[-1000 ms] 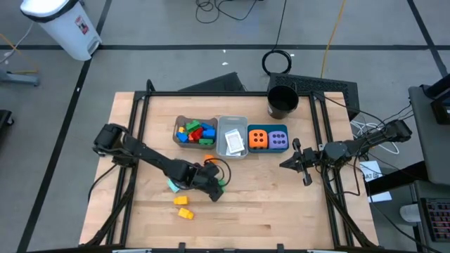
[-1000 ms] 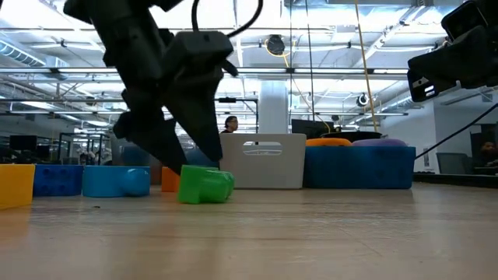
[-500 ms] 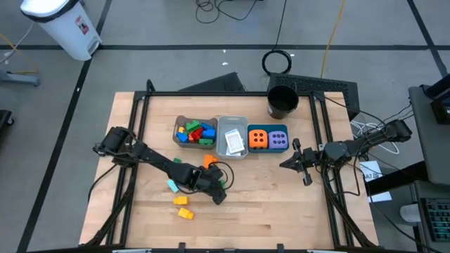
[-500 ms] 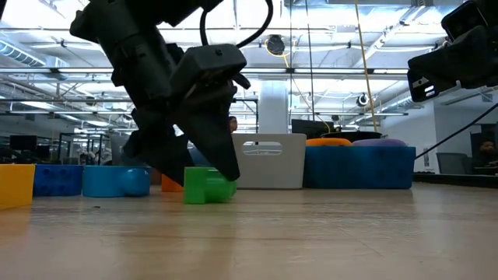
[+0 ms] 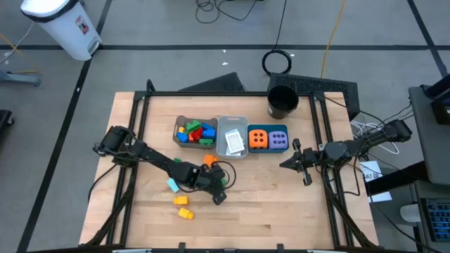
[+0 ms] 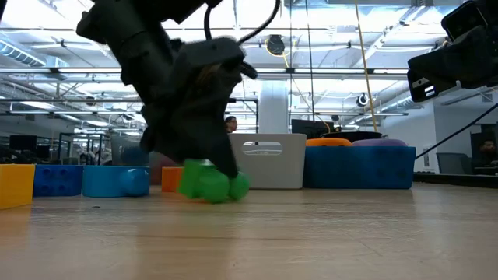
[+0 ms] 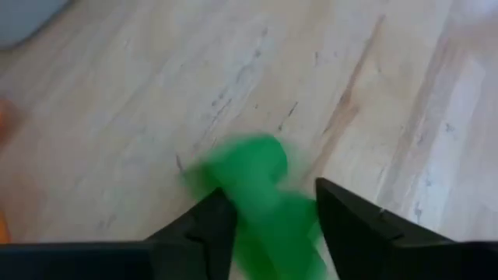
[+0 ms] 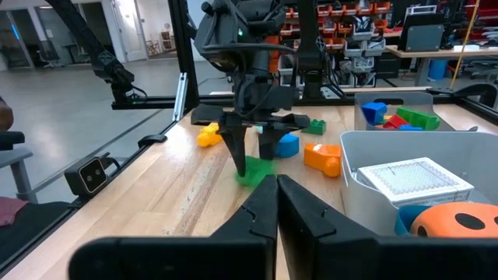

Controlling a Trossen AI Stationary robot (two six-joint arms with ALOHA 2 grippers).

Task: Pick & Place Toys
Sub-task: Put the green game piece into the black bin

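A green brick (image 7: 257,187) lies on the wooden table near its middle, also seen as the green brick (image 5: 223,183) from above. My left gripper (image 5: 219,188) stands over it with its fingers closed in on the brick (image 6: 210,183). An orange brick (image 5: 209,161), a teal brick (image 5: 172,185) and two yellow bricks (image 5: 183,206) lie loose on the table around it. My right gripper (image 5: 285,164) waits shut at the table's right side, level, pointing left. My left gripper pinches the green brick between its two fingers (image 7: 208,225), one on each side of the brick's near end (image 7: 272,233). The fingers slant down from above, coming from the table's left. The brick's underside rests on the table (image 6: 214,198).
Along the far side stand a grey bin (image 5: 176,125) of bricks, a clear bin (image 5: 232,121) with a white card, and a teal bin (image 5: 268,128) with an orange and a purple dotted cube. A black cup (image 5: 283,102) sits at the far right. Bare wood lies toward the near edge.
My left gripper has sunk onto the green brick and its fingers have closed from either side onto it. The brick has turned a little under them and stays on the table.
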